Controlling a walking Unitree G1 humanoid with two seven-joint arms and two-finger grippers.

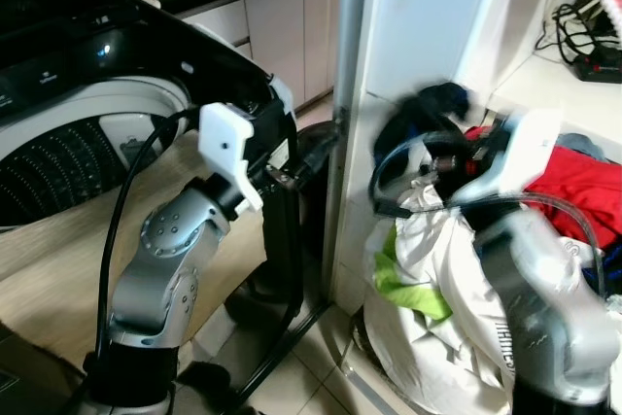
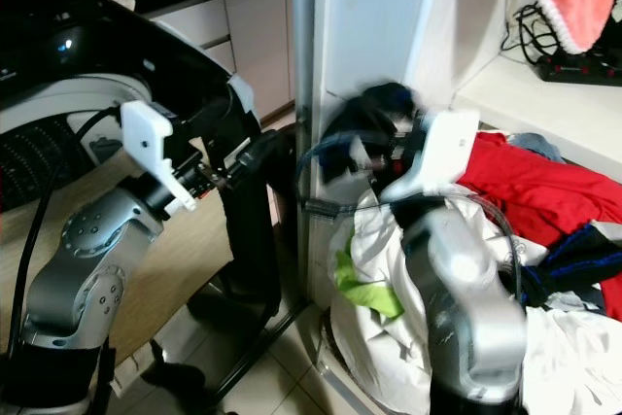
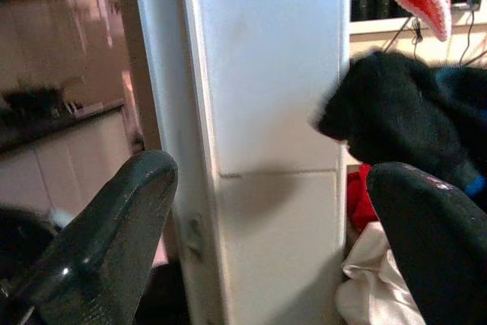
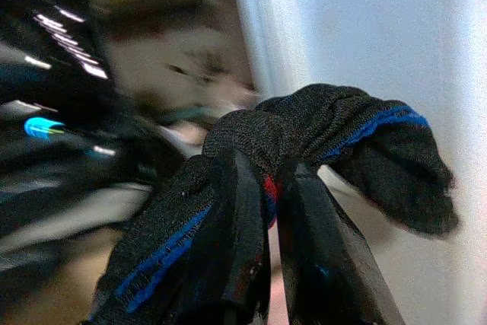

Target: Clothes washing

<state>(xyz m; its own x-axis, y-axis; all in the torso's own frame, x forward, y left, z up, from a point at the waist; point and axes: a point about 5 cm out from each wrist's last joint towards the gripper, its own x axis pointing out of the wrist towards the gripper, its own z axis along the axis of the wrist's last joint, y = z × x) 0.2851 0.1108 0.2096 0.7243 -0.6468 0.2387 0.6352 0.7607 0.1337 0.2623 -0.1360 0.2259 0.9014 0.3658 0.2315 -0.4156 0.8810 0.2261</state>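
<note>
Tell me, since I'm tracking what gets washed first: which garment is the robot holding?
The black garment with blue trim, pinched in the right hand and lifted off the pile; the red garment and white garment lie ungripped.

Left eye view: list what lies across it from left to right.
Washing machine drum → left arm → left pincer → white pillar → black garment held by the right pincer → red garment on the laundry pile.

White pillar [image 1: 408,26] stands centre; kitchen cabinets [image 1: 282,41] behind it; power strip [image 1: 598,65] on a shelf [image 1: 544,89].
</note>
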